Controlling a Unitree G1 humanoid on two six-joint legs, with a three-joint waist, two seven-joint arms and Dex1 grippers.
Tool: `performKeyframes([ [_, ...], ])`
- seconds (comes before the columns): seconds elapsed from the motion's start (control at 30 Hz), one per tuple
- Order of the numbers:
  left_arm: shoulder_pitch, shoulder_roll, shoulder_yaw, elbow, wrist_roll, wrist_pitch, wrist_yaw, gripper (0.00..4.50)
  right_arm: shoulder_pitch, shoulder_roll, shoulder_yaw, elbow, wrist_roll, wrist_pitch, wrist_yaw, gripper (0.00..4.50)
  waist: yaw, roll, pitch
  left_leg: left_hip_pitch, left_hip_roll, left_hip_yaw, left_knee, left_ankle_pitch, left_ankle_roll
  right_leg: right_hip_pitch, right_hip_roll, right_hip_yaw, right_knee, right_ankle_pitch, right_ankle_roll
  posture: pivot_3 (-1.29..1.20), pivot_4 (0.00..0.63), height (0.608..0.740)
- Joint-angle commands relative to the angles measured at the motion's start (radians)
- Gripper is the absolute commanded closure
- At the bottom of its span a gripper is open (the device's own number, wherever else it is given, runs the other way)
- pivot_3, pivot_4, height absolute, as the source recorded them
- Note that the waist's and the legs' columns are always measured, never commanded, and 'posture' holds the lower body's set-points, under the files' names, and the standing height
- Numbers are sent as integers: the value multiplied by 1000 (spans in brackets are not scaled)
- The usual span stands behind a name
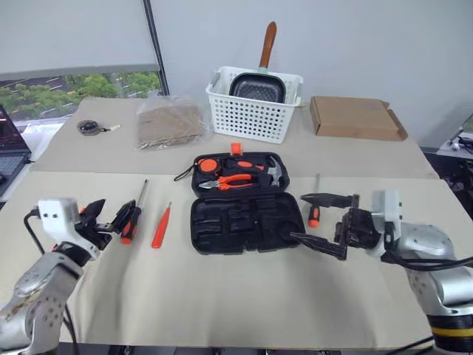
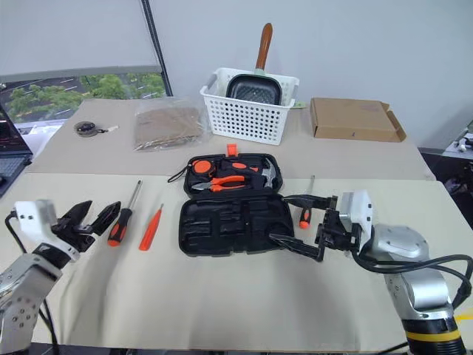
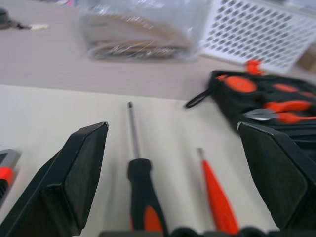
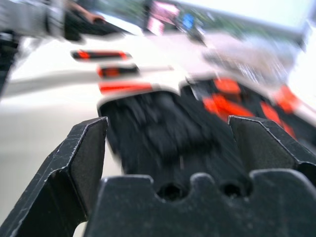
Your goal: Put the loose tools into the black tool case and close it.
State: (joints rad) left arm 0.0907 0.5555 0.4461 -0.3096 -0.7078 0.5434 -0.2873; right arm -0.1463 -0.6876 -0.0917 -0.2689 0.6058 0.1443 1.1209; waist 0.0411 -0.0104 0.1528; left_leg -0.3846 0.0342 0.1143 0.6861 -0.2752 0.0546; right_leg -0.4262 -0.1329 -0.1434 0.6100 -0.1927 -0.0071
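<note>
At table centre: black tool case [image 1: 247,205] open, lid at 12 | left gripper [image 1: 111,216] wide, empty, at case's 9 by black-and-orange screwdriver [image 1: 133,215], thin orange screwdriver [image 1: 160,226] | right gripper [image 1: 323,222] wide, empty, at 3 beside second screwdriver [image 1: 315,214] | step: first pickup, nothing grasped | next: lower left onto screwdriver handle, close.

Bare table [image 1: 222,288] — before open case [image 1: 247,222]

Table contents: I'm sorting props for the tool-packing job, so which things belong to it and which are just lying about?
Job:
black tool case, open
black-and-orange screwdriver
thin orange screwdriver
second screwdriver
utility knife

Lying about:
white basket with pan
cardboard box
clear bag
small round object
</note>
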Motion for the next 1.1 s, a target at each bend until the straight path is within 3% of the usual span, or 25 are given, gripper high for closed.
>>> performKeyframes([
  [0.03,-25,13,-42,-11,75,100,105,0,-60,18,26,41,-11,-19,45,26,-1,0,0,-1,0,0,0,0,0,0,1,0,-1,0,0,0,150,700],
  [0.23,-1,27,-139,-14,165,169,93,0,-97,33,46,81,-19,-36,94,26,-2,0,0,-1,0,1,0,-1,0,1,0,0,-2,-1,1,0,150,700],
  [0.33,-3,18,-140,-11,182,170,87,731,-96,31,46,83,-25,-41,112,0,-2,1,0,1,0,1,0,-4,-4,1,-1,0,-2,-5,7,0,150,700],
  [0.57,-5,-8,-103,7,200,166,83,3446,-78,29,30,77,-21,-46,135,0,-2,1,0,2,1,0,0,-6,-6,0,-1,0,1,-4,5,0,150,700],
  [0.7,-27,-24,-65,15,203,66,40,3526,-55,29,15,67,-15,-51,134,0,-2,1,0,3,1,0,0,-5,-7,0,-1,0,2,-4,4,0,150,700],
  [0.8,-88,-41,-21,-5,98,51,-39,3526,-31,31,-4,62,-17,-54,121,0,0,0,0,1,1,0,0,-5,-7,-1,0,0,2,-3,4,0,150,700],
  [0.93,-166,49,-123,17,176,-46,-207,3526,-1,28,-35,64,-20,-58,93,0,3,0,0,-2,2,-1,4,-2,-10,-1,0,-3,2,-3,3,0,150,700],
  [1.1,-306,167,-353,118,308,-199,-483,3526,45,16,-83,71,-38,-69,57,0,3,1,1,-3,1,0,8,-6,-4,0,0,-2,1,-2,4,0,150,700],
])
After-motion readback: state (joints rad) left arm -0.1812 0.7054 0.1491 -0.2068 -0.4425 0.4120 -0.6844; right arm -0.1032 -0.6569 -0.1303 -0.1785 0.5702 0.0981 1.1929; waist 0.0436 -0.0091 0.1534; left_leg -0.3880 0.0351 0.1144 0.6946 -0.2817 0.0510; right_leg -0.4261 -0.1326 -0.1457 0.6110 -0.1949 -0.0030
